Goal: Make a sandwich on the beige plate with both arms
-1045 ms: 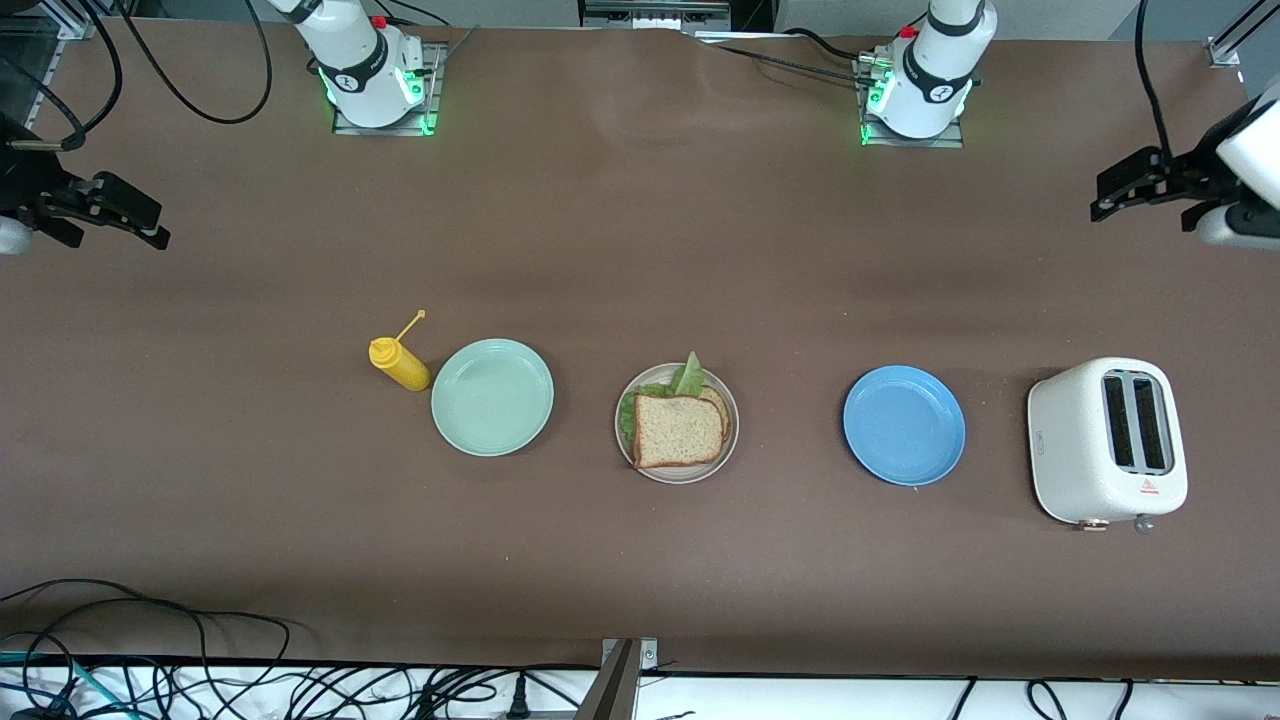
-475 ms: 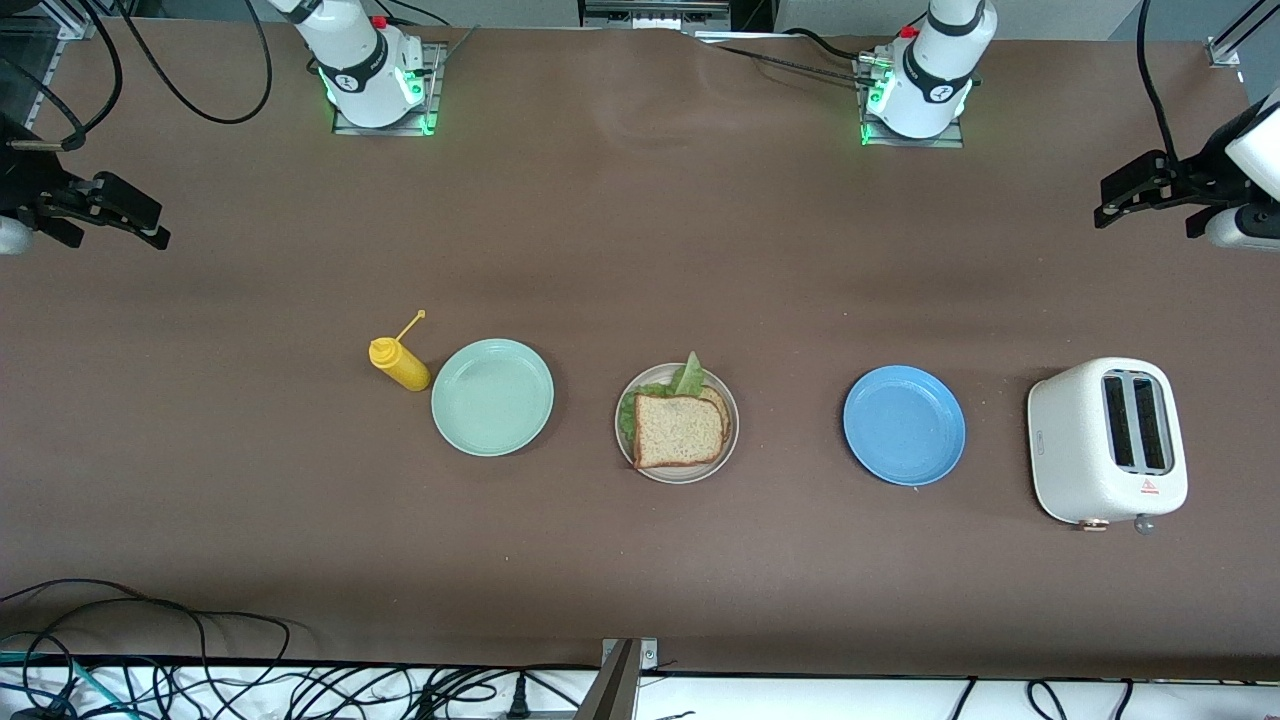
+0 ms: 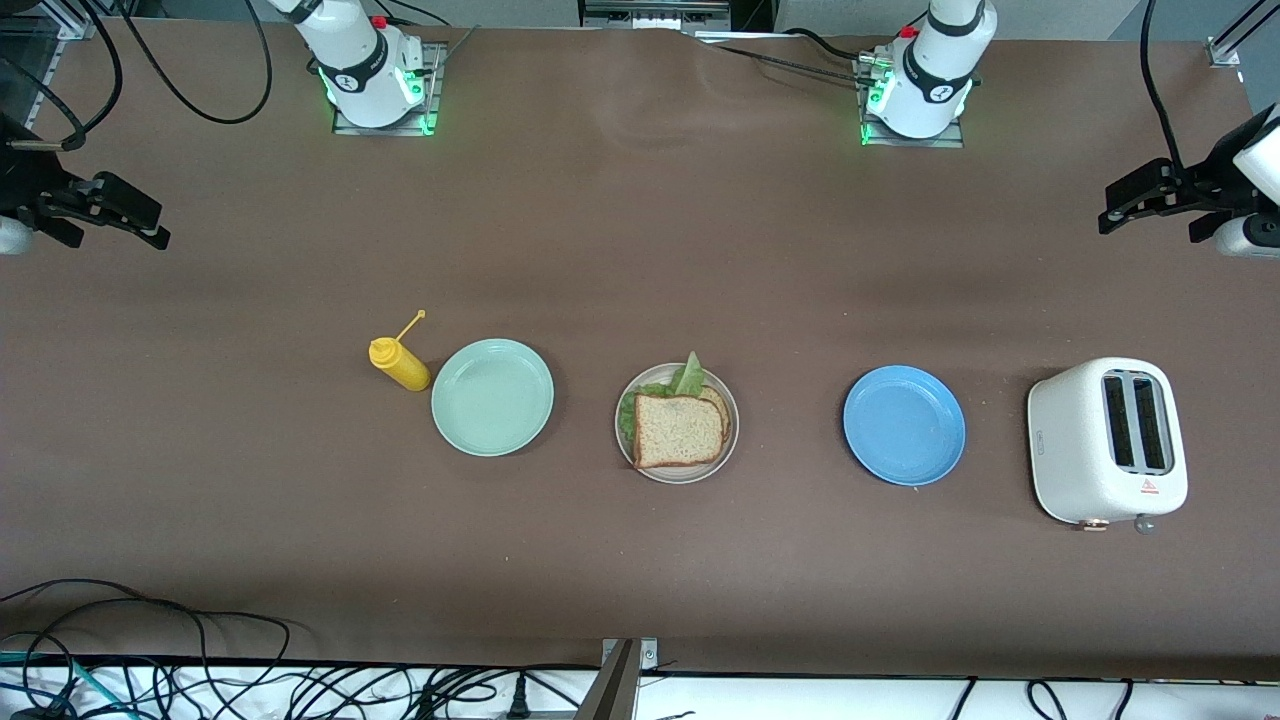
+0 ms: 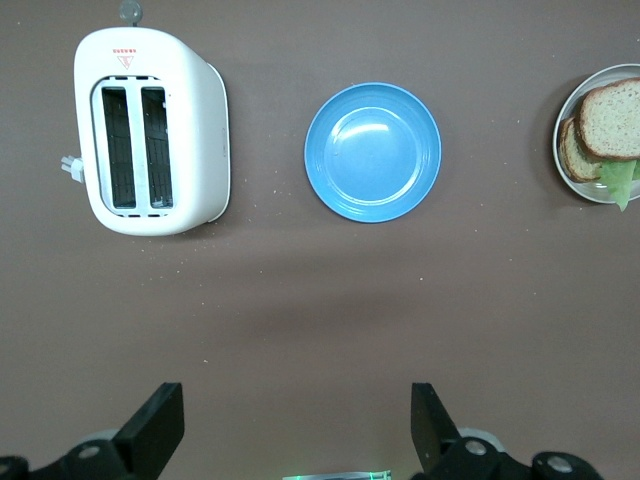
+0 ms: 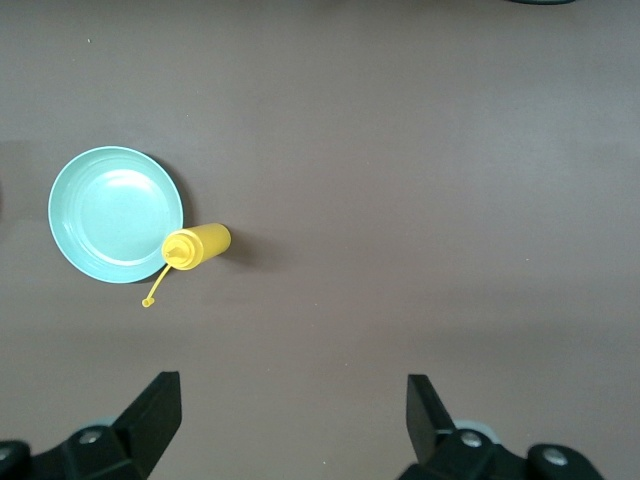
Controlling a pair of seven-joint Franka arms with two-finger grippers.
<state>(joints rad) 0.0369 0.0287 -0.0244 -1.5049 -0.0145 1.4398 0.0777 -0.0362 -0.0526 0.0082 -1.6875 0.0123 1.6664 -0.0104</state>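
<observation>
Two brown wholegrain bread slices w/ green lettuce, i.e. the sandwich (image 3: 678, 428), are sitting on the round beige plate (image 3: 724, 455) mid-desk. Left end effector (image 3: 1150, 192) and right end effector (image 3: 118, 208) are hanging wide, empty, over the desk ends. Risk: top slice is lying offset; any nudge could be sliding it off.

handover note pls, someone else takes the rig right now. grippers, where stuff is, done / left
Left gripper: open, empty, up over the table edge at the left arm's end.
Right gripper: open, empty, up over the table edge at the right arm's end.
Sandwich: assembled on the beige plate at mid-table, top bread slice on, lettuce poking out from under it.
Mint-green plate, with a yellow squeeze bottle beside it, and blue plate carry nothing. Toaster sits at the left arm's end, slots look empty.
Done: the sandwich looks stacked.
Left: nothing obvious for the build; neither gripper is near the plates.
</observation>
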